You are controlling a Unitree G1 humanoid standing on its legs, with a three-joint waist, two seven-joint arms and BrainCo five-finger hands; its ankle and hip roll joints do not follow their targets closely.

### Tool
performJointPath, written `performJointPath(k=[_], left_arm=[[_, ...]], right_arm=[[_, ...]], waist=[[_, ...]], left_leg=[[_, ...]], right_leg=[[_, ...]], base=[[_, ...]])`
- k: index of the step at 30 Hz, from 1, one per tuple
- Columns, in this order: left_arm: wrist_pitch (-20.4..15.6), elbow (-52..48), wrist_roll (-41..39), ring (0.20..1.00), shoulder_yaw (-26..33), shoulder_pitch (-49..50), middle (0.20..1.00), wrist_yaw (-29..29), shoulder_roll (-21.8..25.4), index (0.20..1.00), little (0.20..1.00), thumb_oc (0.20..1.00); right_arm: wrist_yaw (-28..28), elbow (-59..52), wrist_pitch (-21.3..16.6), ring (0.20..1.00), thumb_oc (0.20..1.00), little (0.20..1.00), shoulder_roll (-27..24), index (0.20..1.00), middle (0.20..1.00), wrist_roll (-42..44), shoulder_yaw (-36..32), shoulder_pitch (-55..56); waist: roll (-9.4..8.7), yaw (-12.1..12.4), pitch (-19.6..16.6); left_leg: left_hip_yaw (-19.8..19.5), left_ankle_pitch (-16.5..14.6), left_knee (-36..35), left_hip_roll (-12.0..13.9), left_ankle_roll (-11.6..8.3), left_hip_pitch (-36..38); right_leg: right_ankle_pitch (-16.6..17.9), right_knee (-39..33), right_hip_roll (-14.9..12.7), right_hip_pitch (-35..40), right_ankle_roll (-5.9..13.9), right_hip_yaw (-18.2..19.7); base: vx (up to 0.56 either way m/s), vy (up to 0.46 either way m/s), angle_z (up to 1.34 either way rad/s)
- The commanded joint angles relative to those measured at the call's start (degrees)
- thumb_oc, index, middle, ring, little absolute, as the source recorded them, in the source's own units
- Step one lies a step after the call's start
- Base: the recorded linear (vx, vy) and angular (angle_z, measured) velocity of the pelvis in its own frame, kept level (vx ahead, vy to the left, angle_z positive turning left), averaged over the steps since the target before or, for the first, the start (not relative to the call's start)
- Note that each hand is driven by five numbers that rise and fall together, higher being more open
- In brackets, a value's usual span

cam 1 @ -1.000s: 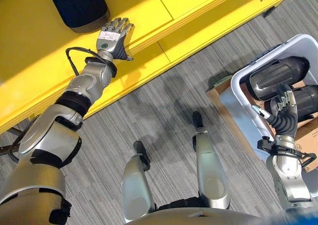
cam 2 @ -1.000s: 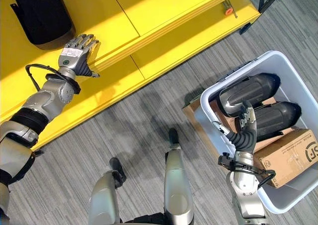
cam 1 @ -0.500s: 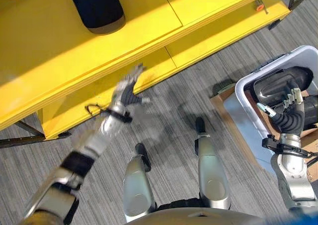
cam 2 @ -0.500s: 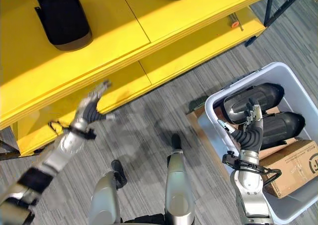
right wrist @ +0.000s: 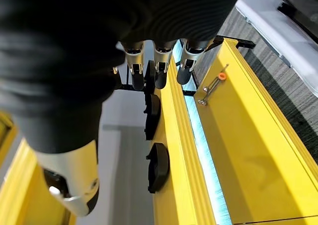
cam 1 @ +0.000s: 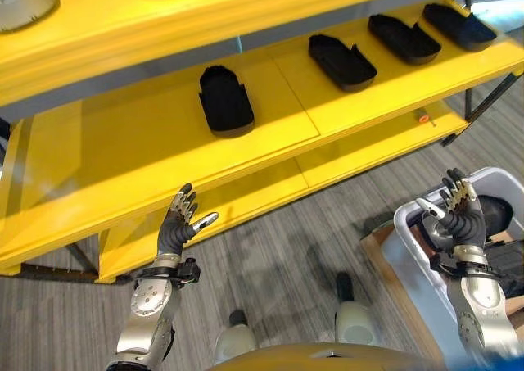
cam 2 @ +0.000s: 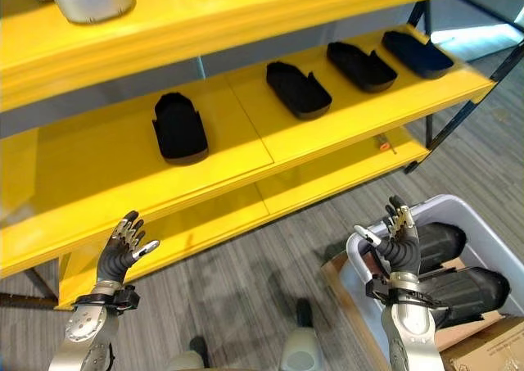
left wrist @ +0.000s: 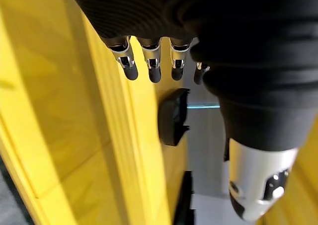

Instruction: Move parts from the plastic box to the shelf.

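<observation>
Yellow shelf [cam 1: 123, 154] boards now lie across the far half of our view. A second ago we looked almost straight down at the floor and the near shelf edge; the whole picture has shifted, so the camera has lifted, not the shelf.

What has changed:
1. Our left hand [cam 1: 178, 223] was resting on the shelf near a black part. It has since pulled back and now hovers in front of the lower shelf edge, fingers spread and holding nothing. The left wrist view confirms straight fingers [left wrist: 130, 68].
2. Our right hand [cam 1: 458, 211] was low above the plastic box [cam 2: 360, 285]. It is now raised at the box's left rim, fingers spread and empty, as the right wrist view also shows [right wrist: 136, 66].

We judge that one placement is complete and the next pick has not begun. Both hands are free for it.

Task parts:
- Four black parts [cam 1: 225, 101] sit in a row on the middle shelf, well apart from each other. Each is a shallow, elongated, matte black shell with a rounded end.
- At least two larger dark parts [cam 2: 471, 293] remain in the plastic box at near right. They are glossier and rounded, lying beside a cardboard carton [cam 2: 483, 356].

A small orange-tipped tool [cam 1: 423, 118] lies on the lower shelf at right.
</observation>
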Motion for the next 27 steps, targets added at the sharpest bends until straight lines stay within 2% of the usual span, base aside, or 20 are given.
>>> performJointPath(k=[1,8,11,14,16,18,19,20,21,22,23,24,26,27], left_arm=[[-0.90,-3.05,-1.00,1.000,2.37,-0.28,1.000,-2.93,2.63,1.000,1.000,1.000],[-0.37,-2.37,-1.35,1.000,1.47,0.71,1.000,-2.98,-0.21,1.000,1.000,1.000],[-0.55,-3.52,-2.47,1.000,0.47,0.08,1.000,-3.56,-0.45,1.000,1.000,1.000],[-0.65,-4.00,-1.67,1.000,-0.05,-0.28,1.000,-3.92,-0.05,1.000,1.000,1.000],[-0.39,-3.66,-1.66,1.000,-1.13,-1.26,1.000,-4.18,-0.47,1.000,1.000,1.000],[-0.41,-3.71,-1.62,1.000,-1.33,-1.66,1.000,-4.33,-0.44,1.000,1.000,1.000],[-0.52,-3.75,-1.48,1.000,-1.27,-1.68,1.000,-4.47,-0.54,1.000,1.000,1.000],[-0.62,-4.49,-1.26,1.000,-1.54,-1.84,1.000,-4.24,-0.65,1.000,1.000,1.000],[-0.57,-4.75,-1.00,1.000,-1.58,-1.81,1.000,-4.13,-0.79,1.000,1.000,1.000],[-0.57,-4.74,-1.00,1.000,-1.57,-1.81,1.000,-4.13,-0.79,1.000,1.000,1.000],[-0.68,-5.00,-0.73,1.000,-1.22,-0.99,1.000,-3.95,-1.08,1.000,1.000,1.000],[-1.06,-5.04,-0.21,1.000,-0.76,-0.75,1.000,-3.40,-1.16,1.000,1.000,1.000],[-1.44,-5.17,0.11,1.000,-0.14,-0.61,1.000,-2.90,-1.66,1.000,1.000,1.000],[-1.46,-5.14,0.11,1.000,-0.09,-0.64,1.000,-2.91,-1.67,1.000,1.000,1.000]], right_arm=[[2.66,-4.16,-0.07,1.000,1.000,1.000,0.59,1.000,1.000,2.46,-2.99,0.35],[2.22,-4.49,-0.23,1.000,1.000,1.000,1.04,1.000,1.000,1.91,-4.01,0.66],[1.64,-4.57,-0.94,1.000,1.000,1.000,-1.04,1.000,1.000,1.75,-3.22,-2.05],[1.00,-4.77,-1.60,1.000,1.000,1.000,-2.87,1.000,1.000,0.73,-3.98,-3.06],[-0.75,-5.22,-2.77,1.000,1.000,1.000,-4.27,1.000,1.000,-1.96,-7.57,-1.51],[-1.12,-5.00,-3.04,1.000,1.000,1.000,-4.34,1.000,1.000,-2.31,-8.27,-1.26],[-1.38,-4.59,-3.21,1.000,1.000,1.000,-4.23,1.000,1.000,-2.66,-8.76,-0.92],[-2.22,-4.01,-3.30,1.000,1.000,1.000,-4.20,1.000,1.000,-3.54,-9.05,-1.18],[-2.33,-3.79,-3.33,1.000,1.000,1.000,-4.22,1.000,1.000,-3.69,-8.76,-1.83],[-2.33,-3.78,-3.33,1.000,1.000,1.000,-4.22,1.000,1.000,-3.69,-8.75,-1.83],[-2.50,-3.00,-3.17,1.000,1.000,1.000,-4.02,1.000,1.000,-3.84,-8.21,-2.73],[-2.56,-2.17,-3.12,1.000,1.000,1.000,-3.95,1.000,1.000,-3.93,-7.15,-4.06],[-2.30,-1.11,-3.02,1.000,1.000,1.000,-3.78,1.000,1.000,-4.29,-4.59,-6.82],[-2.32,-1.08,-3.02,1.000,1.000,1.000,-3.78,1.000,1.000,-4.31,-4.53,-6.90]], waist=[[-1.35,-0.59,-1.74],[-0.69,-1.21,-4.49],[0.43,-1.38,-3.98],[1.40,-1.32,-3.44],[1.35,-1.05,-1.33],[1.10,-1.23,-0.81],[0.54,-1.10,-0.66],[0.20,0.09,-0.17],[-0.13,1.03,0.03],[-0.12,0.97,-0.03],[-0.30,1.77,0.26],[-0.14,3.33,0.86],[0.03,5.02,1.72],[-0.07,5.18,1.92]], left_leg=[[-2.27,6.97,-1.99,4.18,0.40,-4.55],[-1.22,8.52,-4.71,5.66,0.24,-1.21],[-1.55,9.46,-3.24,7.43,0.32,-1.25],[-2.35,13.40,-2.82,9.91,-0.26,-2.02],[-4.74,21.87,0.50,11.28,-0.40,-5.91],[-5.48,22.21,1.89,10.70,-0.07,-7.05],[-5.68,20.44,2.96,9.07,0.71,-7.85],[-10.41,17.14,3.11,3.42,2.44,-9.22],[-14.34,14.72,2.60,-0.61,3.28,-10.74],[-14.40,14.72,2.64,-0.62,3.29,-10.86],[-16.69,14.06,-0.40,-4.10,3.32,-12.39],[-20.66,14.83,-1.39,-8.24,3.55,-14.97],[-26.47,13.84,-0.59,-13.79,4.31,-15.85],[-26.23,13.58,-0.34,-13.81,4.39,-15.70]], right_leg=[[-5.94,3.31,-1.81,3.08,1.75,-2.06],[-8.55,5.34,0.02,3.85,0.82,-1.17],[-10.78,8.76,2.92,1.82,-1.11,1.32],[-12.28,11.78,6.38,-0.44,-3.06,2.53],[-13.43,12.07,9.91,0.33,-6.52,1.81],[-13.32,11.37,10.07,1.08,-7.03,1.25],[-12.98,9.52,9.95,2.27,-7.33,0.98],[-12.24,7.67,9.67,2.93,-7.20,1.28],[-11.62,6.58,9.59,3.13,-7.12,1.79],[-11.60,6.55,9.58,3.08,-7.11,1.73],[-10.72,5.27,10.67,3.84,-7.03,2.50],[-10.04,5.19,12.06,3.94,-7.36,3.98],[-10.03,5.55,14.61,4.63,-7.82,7.27],[-10.12,5.60,14.56,4.80,-7.80,7.51]], base=[[0.04,-0.032,0.04],[0.02,-0.057,-0.04],[-0.05,-0.151,-0.10],[-0.04,-0.240,-0.38],[-0.05,-0.475,-0.24],[-0.01,-0.246,0.26],[0.03,-0.233,0.34],[0.06,-0.203,0.26],[0.03,-0.104,0.18],[0.07,-0.115,-0.05],[0.07,-0.115,-0.42],[0.11,-0.142,-0.58],[0.07,-0.055,-0.64],[0.05,-0.006,-1.28]])
